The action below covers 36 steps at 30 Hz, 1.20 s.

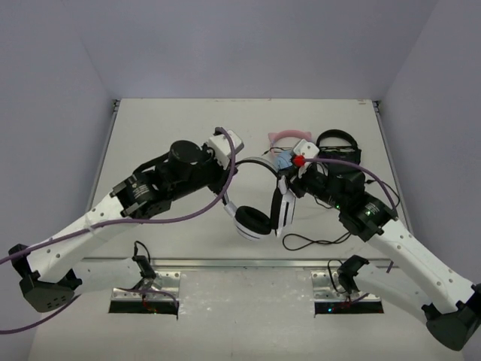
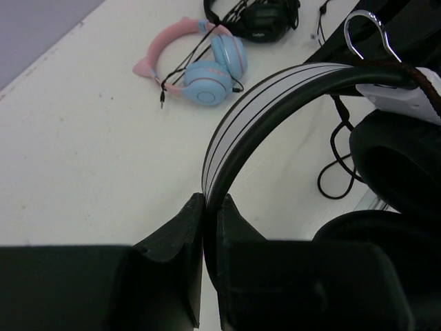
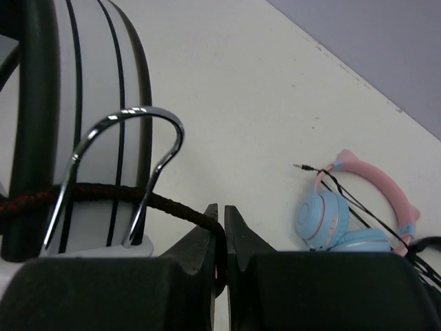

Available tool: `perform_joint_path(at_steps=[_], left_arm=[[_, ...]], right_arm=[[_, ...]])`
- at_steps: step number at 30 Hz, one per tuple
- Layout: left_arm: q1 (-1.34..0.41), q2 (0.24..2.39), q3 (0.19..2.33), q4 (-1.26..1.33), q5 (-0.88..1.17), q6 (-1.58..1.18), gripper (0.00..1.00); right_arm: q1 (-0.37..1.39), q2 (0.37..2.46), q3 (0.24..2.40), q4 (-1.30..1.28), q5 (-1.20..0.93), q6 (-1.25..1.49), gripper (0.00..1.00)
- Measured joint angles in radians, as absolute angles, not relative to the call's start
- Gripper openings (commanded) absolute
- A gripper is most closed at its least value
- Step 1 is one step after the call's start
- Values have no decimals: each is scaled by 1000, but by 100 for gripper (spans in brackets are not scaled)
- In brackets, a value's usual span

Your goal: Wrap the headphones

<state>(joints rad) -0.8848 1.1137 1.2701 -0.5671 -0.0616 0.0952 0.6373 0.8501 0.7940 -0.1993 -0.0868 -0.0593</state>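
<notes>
The white headphones (image 1: 263, 216) with black ear cushions hang above the table between my two arms. My left gripper (image 1: 231, 167) is shut on the black-and-white striped headband (image 2: 275, 96), which rises out of the jaws in the left wrist view. My right gripper (image 1: 289, 184) is shut on the thin dark braided cable (image 3: 172, 203), which runs left across the headband (image 3: 89, 76) behind a chrome ear-cup bracket (image 3: 127, 131). More of the cable lies looped on the table (image 1: 316, 242) and shows in the left wrist view (image 2: 336, 176).
Pink-and-blue cat-ear headphones (image 1: 289, 141) lie at the back centre, also in the left wrist view (image 2: 203, 72) and the right wrist view (image 3: 344, 217). All-black headphones (image 1: 338, 143) lie beside them to the right (image 2: 258, 17). Grey walls surround the table.
</notes>
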Motion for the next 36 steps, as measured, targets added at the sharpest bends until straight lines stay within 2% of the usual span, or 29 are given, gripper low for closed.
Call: perform_joint_path(at_steps=[1,3,4,5,6,8,10,12,17,19,21,24,25,31,36], left_arm=[[-885,1081,1257,-551,-71,92,0],[-885,1019,1244,-537,-79,91,0],[-885,989,1243,-531,-79,91,0],[-885,963,1244,-516,-78,81,0],[-885,938,1245,-496,-77,66,0],[-891,903,1264,-470,-85,32,0],[-897,884,1300,-442,-96,1,0],[-897,879,1350,-432,-113,-25,1],[-897,883,1456,-420,-176,-88,0],[-897,887,1498,-419,-221,-112,0],[-897,887,1525,-417,-278,-140,0],[-897,881,1542,-410,-379,-193,0],[-897,882,1547,-411,-418,-211,0],[-897,907,1584,-424,-754,-368,0],[-897,949,1571,-424,-1052,-540,0]], right_arm=[[636,848,789,-170,-112,-55,5],[635,844,787,-101,-163,-43,12],[633,844,786,-71,-187,-37,22],[629,845,786,-40,-210,-24,49],[624,848,785,-13,-228,-5,56],[615,862,780,43,-259,17,68],[610,895,778,96,-300,36,70],[605,945,778,144,-352,55,66],[597,1065,762,240,-479,120,65],[596,1082,731,300,-522,166,57],[595,1092,698,367,-557,215,41],[595,1104,649,476,-598,284,4],[595,1109,640,501,-608,299,1],[595,1124,564,625,-620,398,1],[629,1110,483,607,-574,426,1]])
